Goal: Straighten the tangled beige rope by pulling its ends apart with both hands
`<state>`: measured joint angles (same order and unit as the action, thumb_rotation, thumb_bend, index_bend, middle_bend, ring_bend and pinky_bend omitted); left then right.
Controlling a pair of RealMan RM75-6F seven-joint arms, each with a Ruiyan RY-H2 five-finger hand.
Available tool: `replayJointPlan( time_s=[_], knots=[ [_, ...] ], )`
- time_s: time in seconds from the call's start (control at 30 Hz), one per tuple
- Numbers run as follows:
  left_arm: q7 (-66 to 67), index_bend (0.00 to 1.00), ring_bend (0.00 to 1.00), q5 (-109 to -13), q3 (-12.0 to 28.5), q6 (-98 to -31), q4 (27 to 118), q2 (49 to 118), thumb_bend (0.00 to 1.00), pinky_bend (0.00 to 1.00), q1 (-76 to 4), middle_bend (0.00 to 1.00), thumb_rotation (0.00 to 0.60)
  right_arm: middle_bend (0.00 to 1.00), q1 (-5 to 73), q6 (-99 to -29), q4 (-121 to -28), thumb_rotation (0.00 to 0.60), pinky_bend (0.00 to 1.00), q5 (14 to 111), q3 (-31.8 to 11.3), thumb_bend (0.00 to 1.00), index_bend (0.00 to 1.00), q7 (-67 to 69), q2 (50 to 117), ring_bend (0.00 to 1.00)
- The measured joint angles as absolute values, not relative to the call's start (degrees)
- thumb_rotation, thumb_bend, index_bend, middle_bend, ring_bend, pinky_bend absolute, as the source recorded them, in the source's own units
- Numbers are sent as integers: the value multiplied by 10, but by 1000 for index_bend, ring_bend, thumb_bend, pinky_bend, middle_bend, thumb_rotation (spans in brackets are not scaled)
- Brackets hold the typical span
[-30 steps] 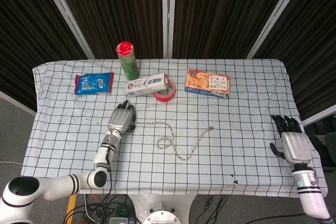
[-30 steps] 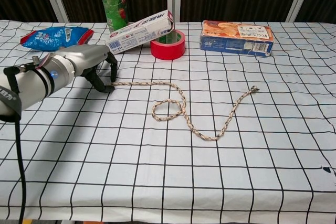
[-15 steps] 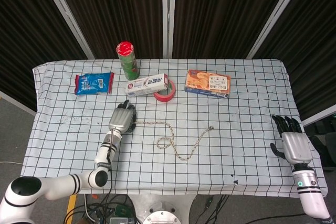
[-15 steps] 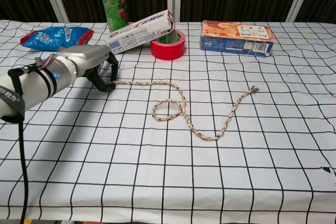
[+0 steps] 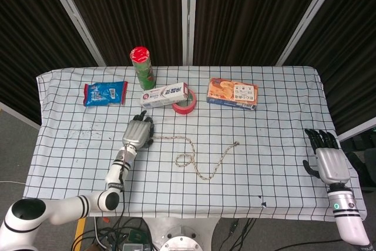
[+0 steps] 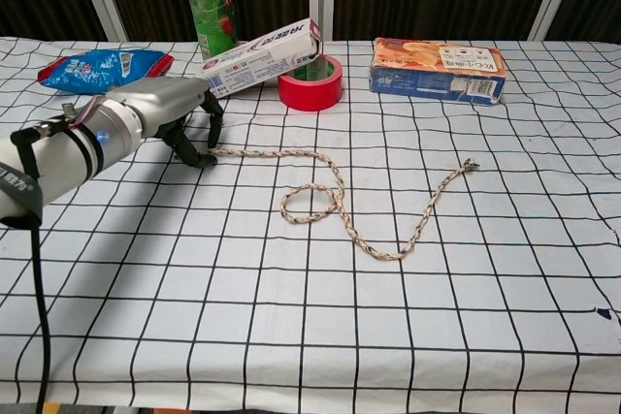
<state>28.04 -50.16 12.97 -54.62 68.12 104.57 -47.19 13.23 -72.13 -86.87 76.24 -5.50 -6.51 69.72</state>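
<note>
Currently your left hand (image 6: 160,118) curls its fingertips (image 6: 206,157) down at the beige rope's (image 6: 335,203) left end; grip unconfirmed. Rope lies looped mid-frame. Right hand (image 5: 326,158), lower right, fingers spread, holds nothing.

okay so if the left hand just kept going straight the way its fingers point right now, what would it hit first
Probably the toothpaste box. In the head view the left hand points up and away across the table, slightly rightward, and the box lies first on that line, with the red tape roll beside it. Depth is uncertain.
</note>
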Motion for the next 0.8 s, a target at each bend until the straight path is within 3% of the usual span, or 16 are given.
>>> replayJointPlan(
  time_s=[0.8],
  knots=[
    [249, 607, 14, -546, 130, -554, 681, 1034, 282, 160, -461, 281, 600, 84, 138, -716, -878, 600, 0, 768, -51, 296, 0, -77, 698, 0]
  ],
)
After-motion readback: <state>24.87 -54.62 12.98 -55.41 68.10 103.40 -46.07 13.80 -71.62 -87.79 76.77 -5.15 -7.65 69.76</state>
